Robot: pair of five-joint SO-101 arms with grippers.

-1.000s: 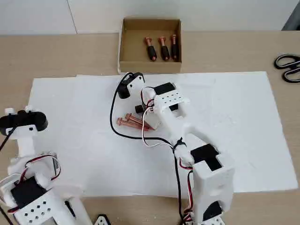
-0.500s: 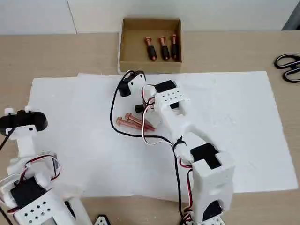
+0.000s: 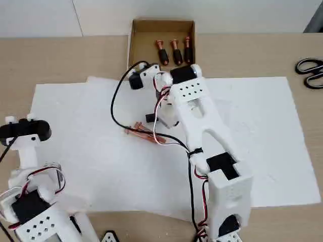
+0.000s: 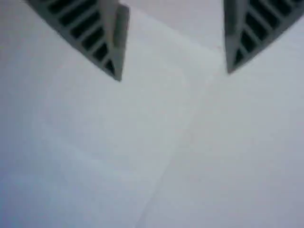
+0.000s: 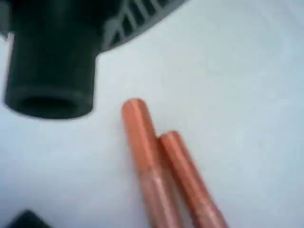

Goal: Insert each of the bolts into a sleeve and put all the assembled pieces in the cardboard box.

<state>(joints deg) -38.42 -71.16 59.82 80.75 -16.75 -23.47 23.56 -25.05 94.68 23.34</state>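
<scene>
While the right arm [image 3: 202, 116] is leaning from the near edge of the table [image 3: 60, 55] across the white sheet [image 3: 262, 131] toward the far side, the high view is showing the right gripper [image 3: 153, 120] pointing down beneath its wrist. It is clamping a black sleeve [image 3: 150, 118] that is hanging above the sheet. Loose copper bolts [image 3: 140, 131] are lying on the sheet just beside the sleeve, on the left arm's side of it, and the right arm's wires [image 3: 117, 108] are partly crossing them. The cardboard box [image 3: 130, 48] is sitting on the bare table just past the sheet's far edge. Three assembled pieces [image 3: 175, 52] are lying side by side in it, their copper heads pointing at the far wall. The left arm [image 3: 28, 156] is standing at the near left corner, well apart from the bolts and the box. Scissors [image 3: 309, 70] are lying on the table at its right edge.

From the left wrist, the left gripper [image 4: 173, 69] is hanging over the sheet with its two ribbed fingers [image 4: 104, 42] spread wide apart, and a crease in the paper is running between them.

From the right wrist, the sleeve is sitting close up with its open end facing the camera, pressed against a ribbed finger [image 5: 137, 16]. Two bolts are lying side by side with their shafts touching, their ends near the sleeve but apart from it.
</scene>
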